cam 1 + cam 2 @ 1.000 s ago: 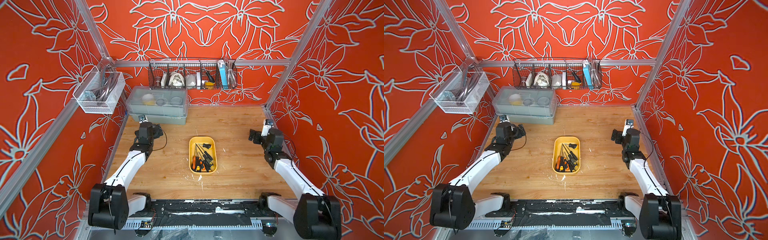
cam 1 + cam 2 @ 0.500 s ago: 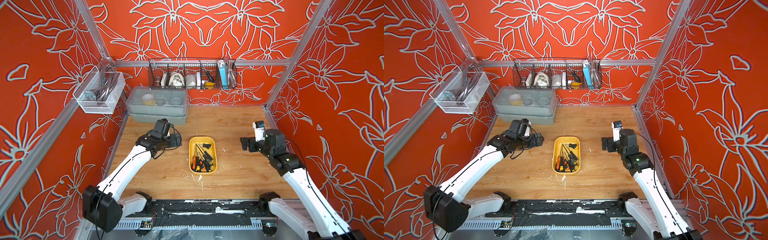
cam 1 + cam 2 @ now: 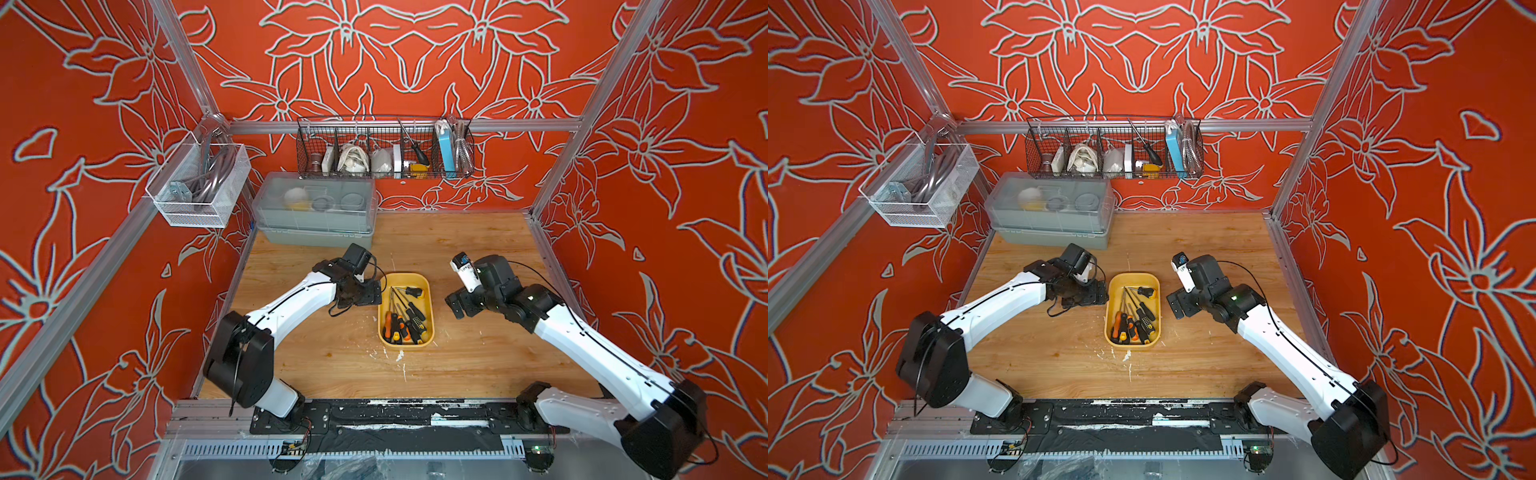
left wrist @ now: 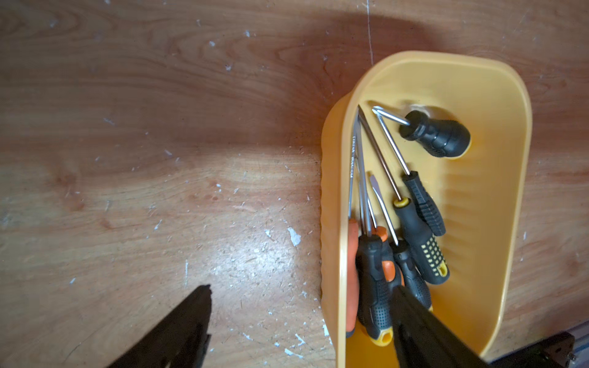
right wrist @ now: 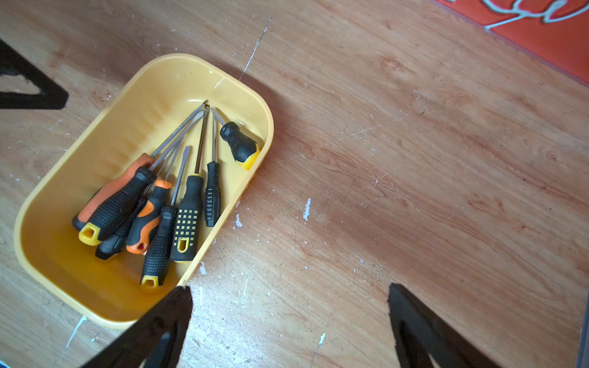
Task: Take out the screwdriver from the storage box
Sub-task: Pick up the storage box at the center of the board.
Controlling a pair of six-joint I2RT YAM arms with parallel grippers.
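The yellow storage box point(image 3: 431, 309) point(image 3: 1108, 309) lies mid-table. Inside it are several screwdrivers point(image 3: 405, 322) point(image 5: 188, 216) with black, orange and yellow handles, shafts pointing to the far end, and a stubby black one point(image 4: 435, 137) apart from them. My left gripper point(image 3: 368, 293) point(image 4: 301, 288) is open and straddles the box's left long wall point(image 4: 331, 191): one finger is over the handles, the other over the table. My right gripper point(image 3: 455, 303) point(image 5: 289, 288) is open over bare wood to the right of the box, one fingertip near the rim point(image 5: 204, 255). Nothing is held.
A grey box with a translucent lid point(image 3: 316, 212) stands at the back left. A black wire basket point(image 3: 384, 151) of odds and ends hangs on the back wall. A clear mesh bin point(image 3: 199, 187) hangs on the left wall. White flecks dot the wooden table point(image 3: 478, 361).
Both arms have swung in from the table's sides towards the storage box. The left gripper has reached its left wall, and the right gripper now hangs close to its right side.
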